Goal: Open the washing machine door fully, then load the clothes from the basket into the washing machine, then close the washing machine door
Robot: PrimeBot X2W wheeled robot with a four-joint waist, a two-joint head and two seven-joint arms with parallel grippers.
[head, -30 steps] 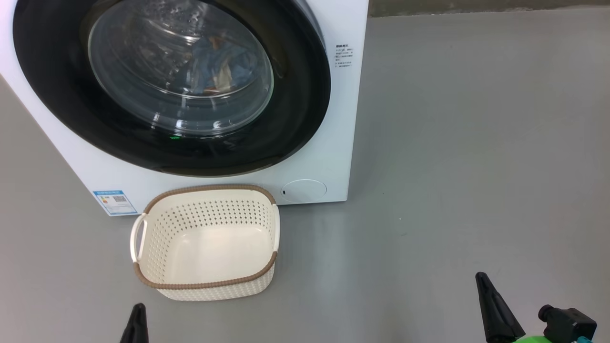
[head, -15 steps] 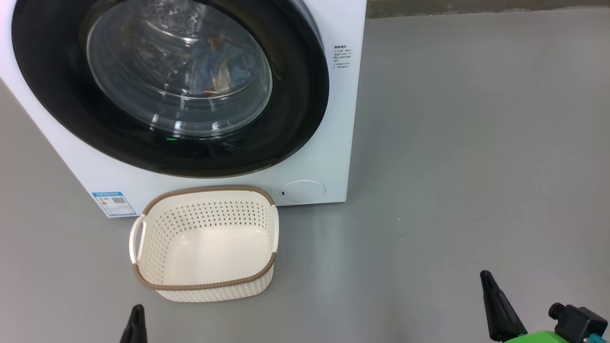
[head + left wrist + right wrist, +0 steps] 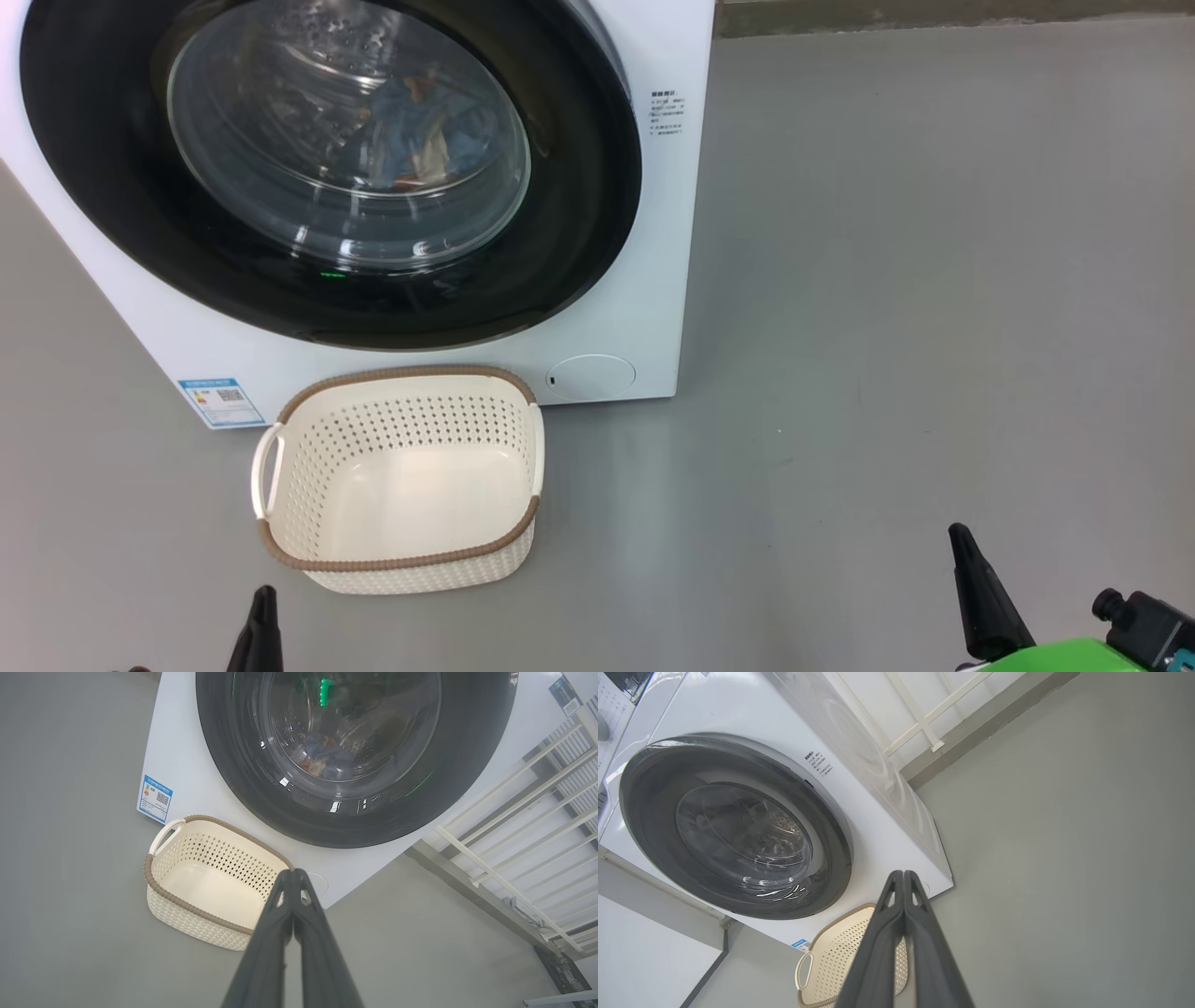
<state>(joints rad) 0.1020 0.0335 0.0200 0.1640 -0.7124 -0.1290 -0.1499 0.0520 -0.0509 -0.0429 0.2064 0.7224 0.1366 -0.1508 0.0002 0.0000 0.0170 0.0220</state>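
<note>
Grey floor (image 3: 934, 280) carried the cream perforated plastic basket (image 3: 420, 574) just before the white washing machine (image 3: 653, 280), its round black-rimmed glass door (image 3: 579, 187) shut over the light blue clothes (image 3: 411, 112), while left hand (image 3: 293, 872) and right hand (image 3: 903, 873) hung with fingers pressed together, gripping nothing.

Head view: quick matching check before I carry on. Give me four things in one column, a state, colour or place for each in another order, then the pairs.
Column one:
1. door
2. basket
3. clothes
4. sticker

Column two:
a. empty
b. blue
c. shut
d. inside the machine

Pairs: 1-c, 2-a, 3-d, 4-b
</note>
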